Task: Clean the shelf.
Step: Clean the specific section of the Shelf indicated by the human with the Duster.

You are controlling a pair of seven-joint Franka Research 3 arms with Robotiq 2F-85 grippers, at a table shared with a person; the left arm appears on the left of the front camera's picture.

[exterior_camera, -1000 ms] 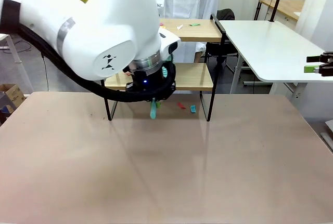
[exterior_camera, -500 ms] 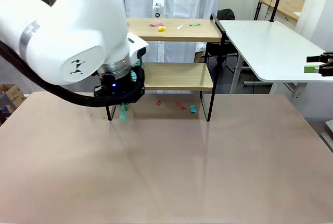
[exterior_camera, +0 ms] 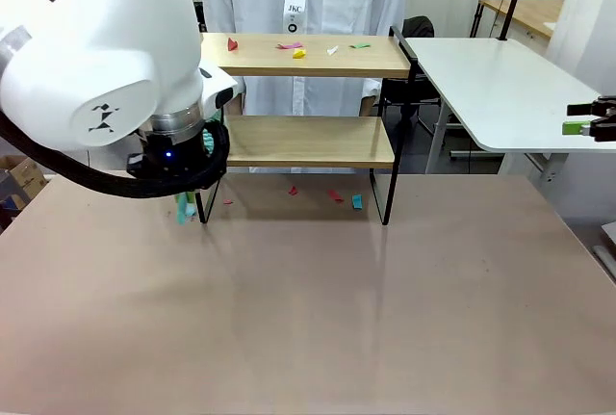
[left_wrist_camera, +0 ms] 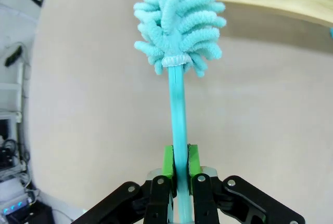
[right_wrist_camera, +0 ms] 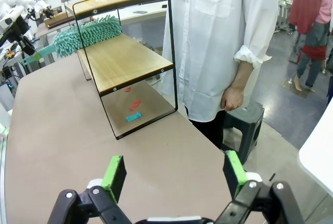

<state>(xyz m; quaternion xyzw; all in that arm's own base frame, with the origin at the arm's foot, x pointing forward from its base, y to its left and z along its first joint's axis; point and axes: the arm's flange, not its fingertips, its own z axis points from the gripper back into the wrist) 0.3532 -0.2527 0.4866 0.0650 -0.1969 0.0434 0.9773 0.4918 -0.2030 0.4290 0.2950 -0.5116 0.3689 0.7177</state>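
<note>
Shelf (exterior_camera: 308, 141) first: it stands at the far middle of the table (exterior_camera: 308, 338), its long axis running left to right across the front view, with a person in a white coat (exterior_camera: 327, 1) just behind it. The left arm is much the nearer one. Its left gripper (left_wrist_camera: 179, 161) hangs at the shelf's left end, so the boards lie off to its right and a little beyond. The right gripper (right_wrist_camera: 176, 174) waits well away at the right edge of the scene, jaws spread wide and empty.

The left gripper's green pads are pressed together on the thin handle of a teal duster (left_wrist_camera: 179, 21). In the right wrist view the fluffy head sits at the shelf's far end, about level with the gap between the two boards (whether it touches the lower board I cannot tell). A sweep along the boards would, I judge, run rightward from here.

Small paper scraps (exterior_camera: 299, 53) lie on the top board, and a few more scraps (exterior_camera: 334, 195) rest on the table under the shelf. The lower board looks bare.
</note>
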